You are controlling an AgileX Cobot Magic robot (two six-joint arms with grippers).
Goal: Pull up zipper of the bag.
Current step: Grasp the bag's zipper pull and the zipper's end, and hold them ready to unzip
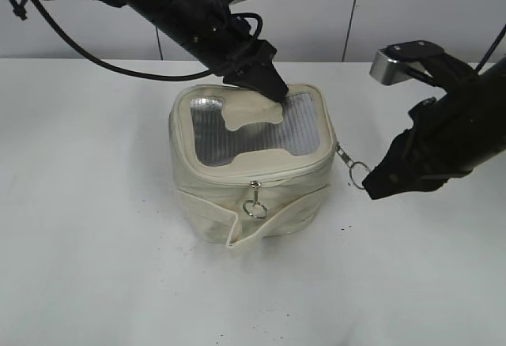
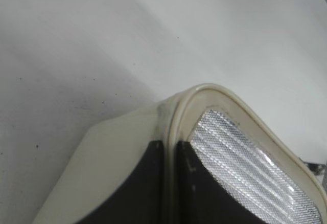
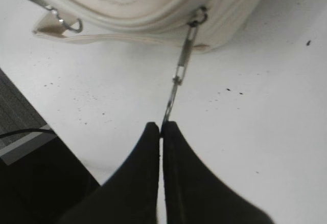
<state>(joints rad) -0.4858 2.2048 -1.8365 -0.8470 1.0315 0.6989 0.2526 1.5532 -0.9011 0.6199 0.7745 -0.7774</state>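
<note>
The cream bag [image 1: 237, 212] stands on the white table, its grey top panel [image 1: 237, 137] facing up. My left gripper [image 1: 273, 89] is shut on the bag's back top rim [image 2: 204, 88]; in the left wrist view the jaws [image 2: 170, 143] pinch the rim's piping. The zipper [image 1: 277, 177] runs round the top rim. One silver ring pull [image 1: 254, 208] hangs at the front. My right gripper [image 1: 370, 186] is shut on the other ring pull [image 1: 357, 172] at the bag's right corner. In the right wrist view its chain [image 3: 181, 70] runs taut from the bag [image 3: 225, 24] to the jaws [image 3: 161, 127].
The white table [image 1: 95, 267] surrounds the bag. A loose cream strap end [image 1: 237, 239] sticks out at the bag's front bottom. The table edge with dark floor [image 3: 30, 152] beyond it shows in the right wrist view. A white wall [image 1: 316, 6] stands behind.
</note>
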